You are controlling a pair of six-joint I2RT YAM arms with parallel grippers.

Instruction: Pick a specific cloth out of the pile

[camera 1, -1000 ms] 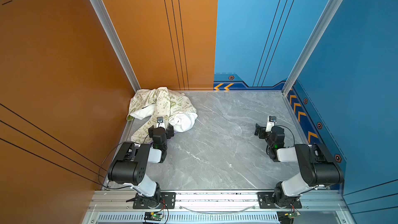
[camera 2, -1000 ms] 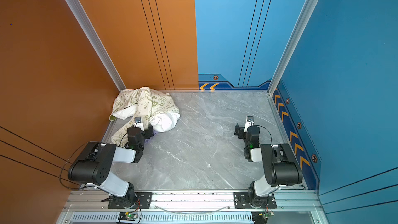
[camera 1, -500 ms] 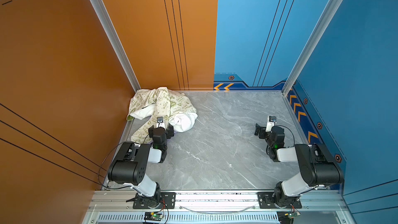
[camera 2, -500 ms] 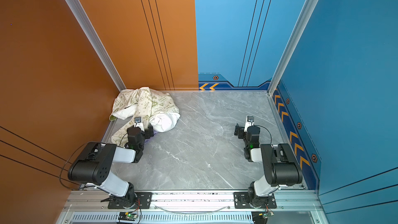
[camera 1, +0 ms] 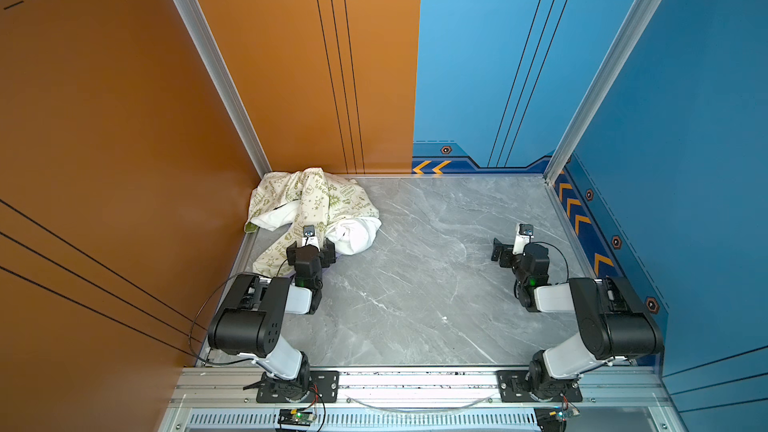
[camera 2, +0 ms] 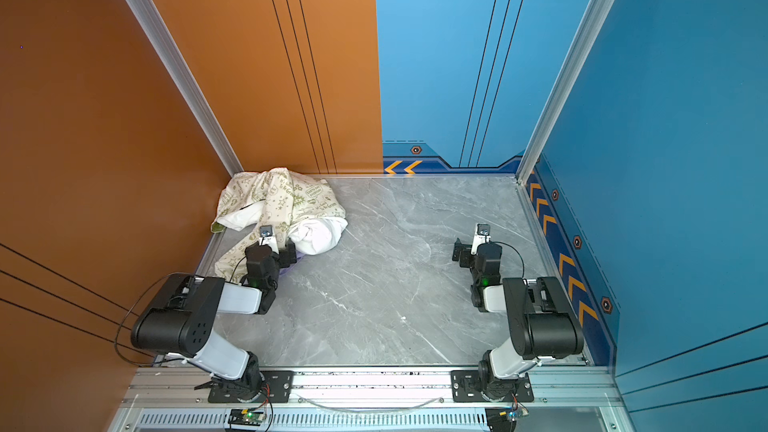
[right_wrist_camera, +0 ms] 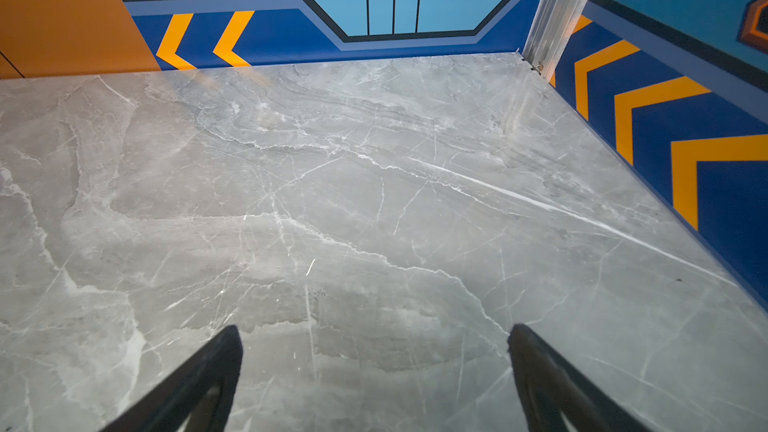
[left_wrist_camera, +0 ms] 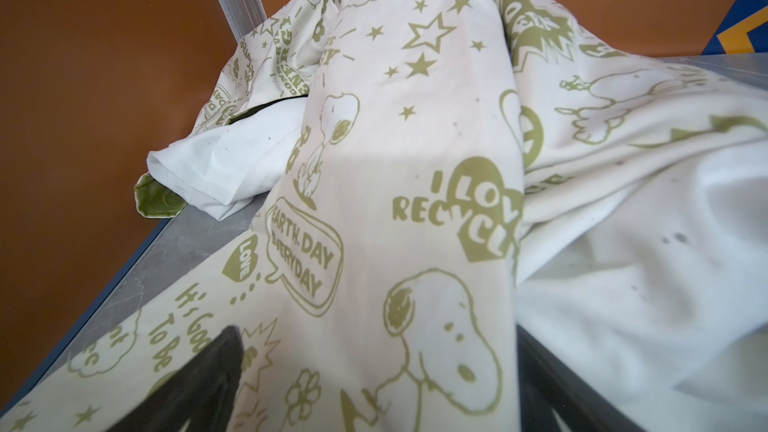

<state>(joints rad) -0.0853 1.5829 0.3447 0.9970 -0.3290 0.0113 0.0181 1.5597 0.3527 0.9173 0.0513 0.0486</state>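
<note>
Because the purple cloth (camera 1: 337,258) is almost all hidden, this step needs care. Only a thin purple edge peeks out at the near side of the pile (camera 1: 316,201), under the white cloth (camera 1: 355,234) and just beside the left gripper (camera 1: 311,249). I think that edge is the cloth we want, but it is too small to be sure.

The pile sits in the far left corner of the grey table (right_wrist_camera: 374,180). The left gripper is at the near edge of the pile with its jaws wide apart. It holds nothing yet. In the left wrist view a fold of the cream cloth with green pictures (left_wrist_camera: 415,201) lies between its two fingers. That is the wrong cloth to pinch.

To do this well, I would move the left gripper low, close to the table, and over to the purple edge. It should close on the purple only, with no cream or white cloth caught in the pinch. Then it should pull slowly out to the bare table.

The right gripper (right_wrist_camera: 374,332) is well apart from the pile, over bare table, also wide open and holding nothing.

Counting: two grippers, one pile, one cream cloth, one purple cloth. Two white bits show, and I cannot tell if they are one cloth or two.
</note>
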